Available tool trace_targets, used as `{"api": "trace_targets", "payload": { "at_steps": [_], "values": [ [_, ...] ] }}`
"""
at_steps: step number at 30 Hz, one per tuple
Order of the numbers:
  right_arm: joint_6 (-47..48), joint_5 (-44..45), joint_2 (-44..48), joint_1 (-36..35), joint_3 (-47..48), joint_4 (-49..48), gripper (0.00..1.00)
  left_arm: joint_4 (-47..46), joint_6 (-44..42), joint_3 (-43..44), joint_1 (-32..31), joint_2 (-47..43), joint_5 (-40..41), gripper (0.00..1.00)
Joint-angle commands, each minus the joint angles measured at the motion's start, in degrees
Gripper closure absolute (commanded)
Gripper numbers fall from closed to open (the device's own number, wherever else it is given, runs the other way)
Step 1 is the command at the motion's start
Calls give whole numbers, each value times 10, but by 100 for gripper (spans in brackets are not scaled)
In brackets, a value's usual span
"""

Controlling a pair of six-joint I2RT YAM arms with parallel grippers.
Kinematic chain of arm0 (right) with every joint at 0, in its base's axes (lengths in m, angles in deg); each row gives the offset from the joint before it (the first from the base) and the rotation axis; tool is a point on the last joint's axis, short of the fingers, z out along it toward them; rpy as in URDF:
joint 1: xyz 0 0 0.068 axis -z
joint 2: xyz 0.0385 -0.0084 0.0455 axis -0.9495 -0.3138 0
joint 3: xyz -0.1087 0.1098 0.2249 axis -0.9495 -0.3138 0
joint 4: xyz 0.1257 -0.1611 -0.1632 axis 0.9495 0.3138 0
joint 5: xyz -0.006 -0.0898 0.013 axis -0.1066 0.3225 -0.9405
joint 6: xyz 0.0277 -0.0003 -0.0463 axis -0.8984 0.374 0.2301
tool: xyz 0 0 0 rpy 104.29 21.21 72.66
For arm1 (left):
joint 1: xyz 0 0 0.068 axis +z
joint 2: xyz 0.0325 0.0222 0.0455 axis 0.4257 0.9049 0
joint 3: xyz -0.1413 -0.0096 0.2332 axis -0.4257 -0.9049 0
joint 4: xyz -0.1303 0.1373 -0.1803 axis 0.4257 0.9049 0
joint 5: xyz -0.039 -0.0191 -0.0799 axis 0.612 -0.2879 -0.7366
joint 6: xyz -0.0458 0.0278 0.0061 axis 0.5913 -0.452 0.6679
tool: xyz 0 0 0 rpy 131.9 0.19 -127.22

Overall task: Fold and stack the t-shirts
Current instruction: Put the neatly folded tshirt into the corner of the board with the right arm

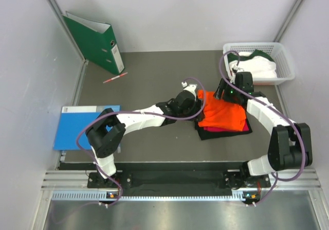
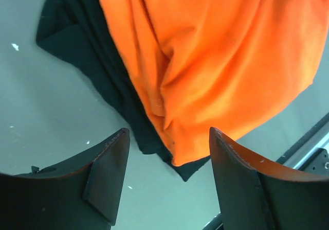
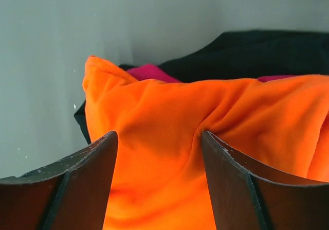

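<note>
The folded orange t-shirt (image 1: 222, 114) lies on top of a pink one (image 1: 221, 129) and a black one (image 1: 205, 134), stacked at the table's middle right. In the left wrist view the orange shirt (image 2: 216, 60) covers the black shirt (image 2: 92, 50). My left gripper (image 1: 189, 95) is open and empty above the table beside the stack's left edge (image 2: 167, 140). My right gripper (image 1: 224, 93) is open, its jaws straddling the orange cloth (image 3: 169, 153) at the stack's far edge. Pink (image 3: 149, 72) and black (image 3: 241, 52) show behind it. The white shirt with green trim (image 1: 253, 64) lies in the basket.
A white basket (image 1: 286, 60) stands at the back right. A green ring binder (image 1: 95, 42) leans at the back left, a red pen (image 1: 114, 77) lies near it, and a blue folder (image 1: 79, 126) lies at the left edge.
</note>
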Motion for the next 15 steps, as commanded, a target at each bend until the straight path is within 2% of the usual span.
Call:
{"api": "trace_targets", "payload": {
  "at_steps": [1, 6, 9, 15],
  "values": [
    [-11, -25, -17, -11, 42, -30, 34, -37, 16, 5, 0, 9, -21, 33],
    [-13, -25, -16, -14, 44, -32, 34, -37, 17, 9, 0, 25, -44, 34],
    [-16, -25, -15, -15, 46, -35, 34, -36, 21, 20, -1, 44, -56, 37],
    [-18, -27, -19, -17, 51, -37, 34, -66, 32, 29, -3, 73, -90, 60]
  ]
}}
